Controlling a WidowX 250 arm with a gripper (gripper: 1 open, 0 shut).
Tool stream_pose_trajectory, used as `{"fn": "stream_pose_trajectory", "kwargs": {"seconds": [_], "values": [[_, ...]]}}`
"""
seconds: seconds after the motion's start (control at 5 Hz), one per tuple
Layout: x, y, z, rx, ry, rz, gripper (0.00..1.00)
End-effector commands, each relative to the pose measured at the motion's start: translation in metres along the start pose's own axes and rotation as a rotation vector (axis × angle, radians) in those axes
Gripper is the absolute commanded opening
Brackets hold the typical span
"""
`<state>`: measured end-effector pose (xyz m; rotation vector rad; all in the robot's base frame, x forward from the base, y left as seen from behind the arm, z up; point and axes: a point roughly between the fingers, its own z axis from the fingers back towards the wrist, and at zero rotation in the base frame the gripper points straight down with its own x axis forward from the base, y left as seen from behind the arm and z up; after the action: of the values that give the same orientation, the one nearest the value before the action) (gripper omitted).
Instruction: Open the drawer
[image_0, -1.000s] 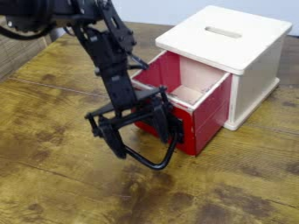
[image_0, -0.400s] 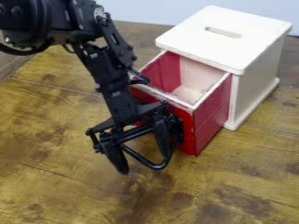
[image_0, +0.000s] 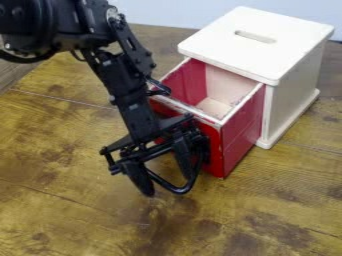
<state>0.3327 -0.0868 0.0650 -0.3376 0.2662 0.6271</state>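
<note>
Gripper (image_0: 158, 172) points steeply down at the black loop handle (image_0: 179, 178) on the drawer (image_0: 214, 112), fingers straddling it; I can't tell whether they clamp it. I see the red drawer pulled out to the left of the white cabinet (image_0: 267, 60) on the wooden tabletop (image_0: 67, 210).

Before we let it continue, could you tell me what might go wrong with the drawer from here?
1. The gripper sits at the black loop handle, but a firm hold is not visible; a pull could slip off.
2. The red drawer is already partly out of the white cabinet; pulling much further might bring it right out.
3. A skewed pull could drag the cabinet across the table.
</note>
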Motion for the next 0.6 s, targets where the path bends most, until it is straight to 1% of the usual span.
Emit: {"fn": "stream_pose_trajectory", "kwargs": {"seconds": [0.0,0.4], "values": [[-0.024,-0.012,0.031,-0.062,-0.061,-0.030,0.00],[-0.028,0.002,0.023,-0.069,-0.059,0.021,0.00]]}}
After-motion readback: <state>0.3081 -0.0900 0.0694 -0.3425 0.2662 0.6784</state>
